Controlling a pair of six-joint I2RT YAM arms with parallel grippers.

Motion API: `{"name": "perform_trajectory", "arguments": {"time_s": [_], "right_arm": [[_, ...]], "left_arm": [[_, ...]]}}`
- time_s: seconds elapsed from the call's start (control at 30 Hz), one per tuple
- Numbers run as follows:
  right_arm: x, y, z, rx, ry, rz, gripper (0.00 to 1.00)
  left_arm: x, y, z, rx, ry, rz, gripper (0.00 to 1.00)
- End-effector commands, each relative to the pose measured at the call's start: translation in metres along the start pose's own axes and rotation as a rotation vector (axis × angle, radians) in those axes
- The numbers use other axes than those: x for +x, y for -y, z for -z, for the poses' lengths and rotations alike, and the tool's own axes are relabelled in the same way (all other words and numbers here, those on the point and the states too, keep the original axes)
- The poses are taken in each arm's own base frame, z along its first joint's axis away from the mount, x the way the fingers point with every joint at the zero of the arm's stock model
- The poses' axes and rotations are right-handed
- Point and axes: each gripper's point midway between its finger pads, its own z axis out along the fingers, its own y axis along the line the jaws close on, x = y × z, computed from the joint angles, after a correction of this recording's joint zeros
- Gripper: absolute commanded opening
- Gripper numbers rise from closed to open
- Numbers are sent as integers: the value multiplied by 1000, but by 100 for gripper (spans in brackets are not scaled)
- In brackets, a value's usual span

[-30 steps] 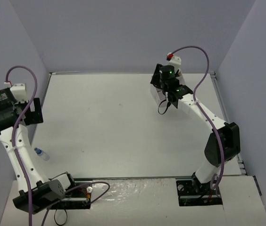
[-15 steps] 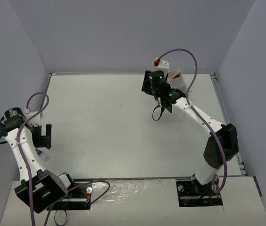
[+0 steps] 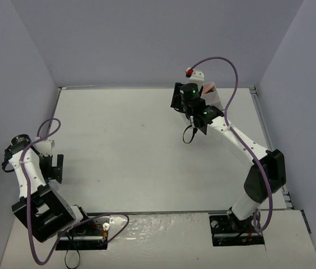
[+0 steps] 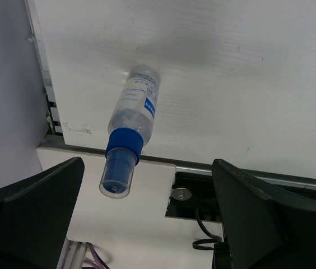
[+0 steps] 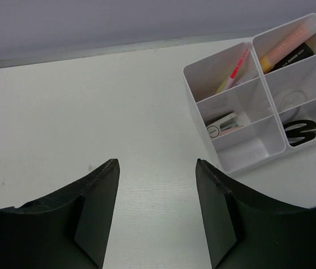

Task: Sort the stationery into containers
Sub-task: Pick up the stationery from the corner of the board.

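Note:
The white organiser box (image 5: 246, 147) stands at the right of the right wrist view and peeks out behind the right arm in the top view (image 3: 212, 92). Its compartments hold a pink pen (image 5: 235, 68), an orange and black highlighter (image 5: 284, 50), a white tape ring (image 5: 292, 100), black scissors (image 5: 302, 130) and a small white-pink item (image 5: 225, 124). My right gripper (image 5: 157, 162) (image 3: 178, 96) is open over bare table left of the box, holding nothing. My left gripper (image 4: 148, 165) (image 3: 54, 168) is wide open at the table's near left edge.
A small clear bottle with a blue cap (image 4: 131, 126) lies on the table near its front edge, just beyond the left fingers (image 4: 32, 210); the left arm hides it in the top view. The purple side wall (image 4: 4, 95) stands close on the left.
The left arm has swung down and inward from the left wall to low over the bottle at the near left edge. The right gripper shifted slightly left beside the box.

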Motion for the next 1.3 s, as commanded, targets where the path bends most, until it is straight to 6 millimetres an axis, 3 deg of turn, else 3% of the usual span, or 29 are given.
{"name": "perform_trajectory", "arguments": {"time_s": [0.0,0.2,0.33,0.67,0.77,1.07,1.27], "right_arm": [[-37,0,11,5,100,-10,54],[-33,2,6,13,90,5,54],[-32,4,5,16,88,13,54],[-37,13,5,35,98,11,54],[-38,14,6,37,99,10,54],[-41,17,7,40,104,7,54],[-44,18,9,38,110,4,54]], "left_arm": [[-13,-18,-7,-39,31,-13,93],[-20,-24,-18,-42,46,-2,87],[-21,-28,-26,-44,18,12,66],[-9,-15,-35,16,-29,17,51],[-6,-14,-37,18,-39,17,42],[1,-14,-30,5,-57,12,38],[1,-17,-29,-8,-73,12,8]]}}
